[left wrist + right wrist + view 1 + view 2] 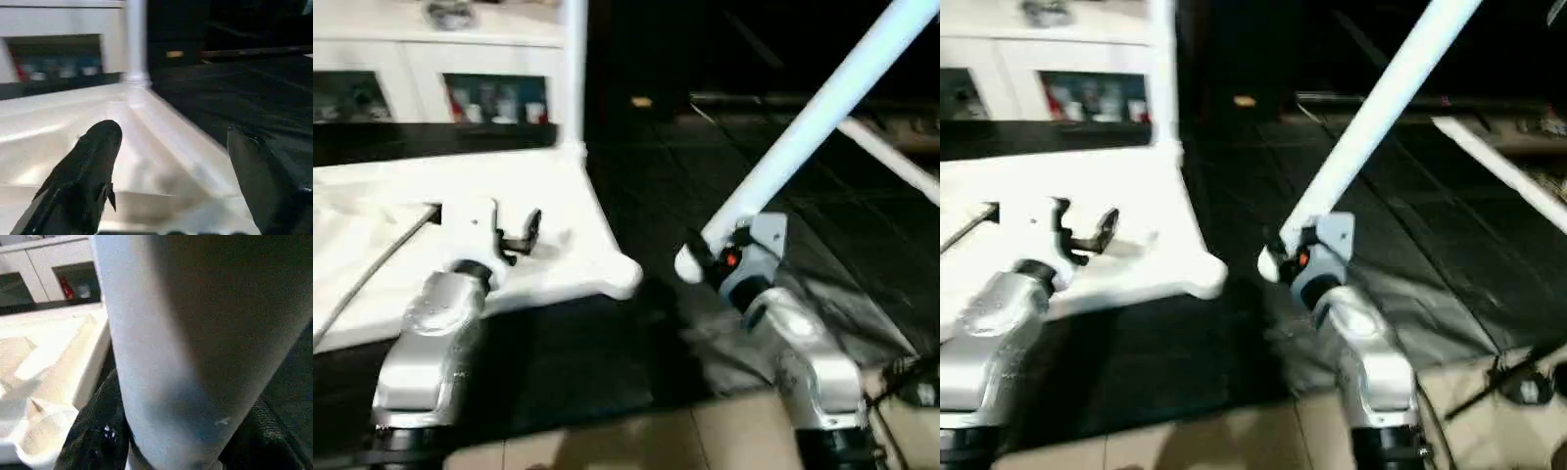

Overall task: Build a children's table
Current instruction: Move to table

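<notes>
The white table top lies with its underside up on the dark floor at the left. One white leg stands upright in its far right corner socket. The near right corner socket is bare. My left gripper hovers open over the top near that edge, with nothing between its black fingers. My right gripper is shut on the lower end of a second leg, which slants up and to the right; its rounded end sits just right of the near socket. A third leg lies on the floor at the right.
A white cabinet with glass doors stands behind the table top. A grey cable runs across the top at the left. Black cables and a small device lie at the near right. Tan floor tiles border the dark mat.
</notes>
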### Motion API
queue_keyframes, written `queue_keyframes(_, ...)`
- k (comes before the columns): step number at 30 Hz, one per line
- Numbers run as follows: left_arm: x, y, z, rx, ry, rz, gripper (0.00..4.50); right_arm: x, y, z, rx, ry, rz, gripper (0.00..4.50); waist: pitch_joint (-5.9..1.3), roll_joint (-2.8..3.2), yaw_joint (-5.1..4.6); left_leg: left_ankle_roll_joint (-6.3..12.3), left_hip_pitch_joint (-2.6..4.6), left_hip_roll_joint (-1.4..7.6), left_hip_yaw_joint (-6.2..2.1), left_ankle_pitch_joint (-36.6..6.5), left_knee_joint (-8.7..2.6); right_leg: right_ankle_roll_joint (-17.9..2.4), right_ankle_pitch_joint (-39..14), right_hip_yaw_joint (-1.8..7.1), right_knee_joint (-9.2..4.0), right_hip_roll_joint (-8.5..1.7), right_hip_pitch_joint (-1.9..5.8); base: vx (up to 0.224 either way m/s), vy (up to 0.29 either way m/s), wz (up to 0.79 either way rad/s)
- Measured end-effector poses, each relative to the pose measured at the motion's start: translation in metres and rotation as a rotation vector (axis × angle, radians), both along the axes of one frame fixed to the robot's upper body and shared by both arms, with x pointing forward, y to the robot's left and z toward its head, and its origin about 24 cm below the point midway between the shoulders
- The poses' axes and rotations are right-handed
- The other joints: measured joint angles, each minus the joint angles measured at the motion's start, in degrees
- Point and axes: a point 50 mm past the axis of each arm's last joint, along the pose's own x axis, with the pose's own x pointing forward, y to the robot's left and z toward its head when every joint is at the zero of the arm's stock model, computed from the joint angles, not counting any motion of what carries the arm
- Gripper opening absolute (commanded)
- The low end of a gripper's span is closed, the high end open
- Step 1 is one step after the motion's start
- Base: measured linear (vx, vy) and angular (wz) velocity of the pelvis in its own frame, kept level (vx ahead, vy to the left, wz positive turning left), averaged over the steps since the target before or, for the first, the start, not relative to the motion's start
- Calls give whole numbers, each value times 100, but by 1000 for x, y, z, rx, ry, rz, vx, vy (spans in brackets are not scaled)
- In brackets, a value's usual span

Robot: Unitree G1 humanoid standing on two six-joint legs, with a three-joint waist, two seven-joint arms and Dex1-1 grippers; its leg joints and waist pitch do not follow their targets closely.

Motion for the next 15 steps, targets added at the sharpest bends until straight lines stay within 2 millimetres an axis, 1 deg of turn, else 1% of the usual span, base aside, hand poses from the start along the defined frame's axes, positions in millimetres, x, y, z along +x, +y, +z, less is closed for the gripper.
queue_keyframes(1, 0, -1, 0, 0, 1, -2, 387, 0, -1, 0, -20, -5, 15, 193, 0, -2, 23, -57, 15, 19, 12, 37, -46, -6, 4, -5, 0, 13, -15, -62, -121, -11)
queue_keyframes(3, -1, 1, -1, 0, 2, 7, 387, -1, 0, 1, -57, -21, 49, 193, 0, 4, 84, -138, 17, 89, 31, 107, -79, -40, 24, -18, -1, 48, -33, -48, -79, -7)
queue_keyframes(5, -2, 4, -2, -2, 6, 22, 387, -1, 3, 1, -68, -29, 79, 193, 2, 3, 120, -162, 21, 124, 37, 149, -75, -54, 34, -17, -4, 79, -31, 0, 0, 0)
queue_keyframes(6, -2, 4, -2, -6, 6, 29, 387, -2, 9, 1, -63, -30, 108, 193, 4, -2, 137, -171, 17, 148, 46, 176, -73, -57, 42, -16, -17, 93, -30, 0, 0, 0)
queue_keyframes(9, -3, 5, -3, -16, 6, 42, 387, -1, 15, 4, -61, -41, 150, 193, 8, -10, 168, -169, 23, 175, 79, 178, -55, -50, 83, -4, -58, 91, -24, 0, 0, 0)
queue_keyframes(10, -3, 5, -2, -17, 5, 48, 387, -1, 16, 5, -67, -44, 157, 193, 16, -18, 183, -164, -6, 168, 64, 176, -60, -42, 87, -20, -83, 81, 7, 0, 0, 0)
queue_keyframes(11, -3, 5, -2, -19, 3, 48, 387, -1, 15, 4, -76, -43, 162, 193, 38, 13, 163, -150, -18, 131, -21, 173, -66, -31, 84, -163, -153, 24, 89, 18, 34, 29)
queue_keyframes(12, -3, 4, -2, -23, 2, 47, 387, -1, 13, 4, -97, -43, 162, 193, 51, 15, 139, -119, -13, 108, -91, 155, -86, -15, 74, -288, -240, -21, 190, 18, 34, 29)
queue_keyframes(13, -3, 3, -2, -25, 1, 45, 387, -1, 11, 4, -116, -45, 167, 193, 66, 39, 129, -82, -15, 86, -154, 132, -85, -4, 67, -398, -323, -45, 292, 51, 40, 51)
queue_keyframes(14, -3, 3, -1, -25, 0, 44, 387, -1, 11, 3, -129, -45, 173, 193, 74, 47, 130, -56, -4, 87, -182, 114, -85, 8, 60, -512, -387, -83, 389, 74, 45, 52)
queue_keyframes(15, -3, 3, -1, -25, -3, 44, 387, -1, 11, 3, -132, -45, 176, 193, 85, 64, 133, -39, 5, 98, -192, 104, -83, 39, 41, -637, -479, -115, 522, 74, 45, 52)
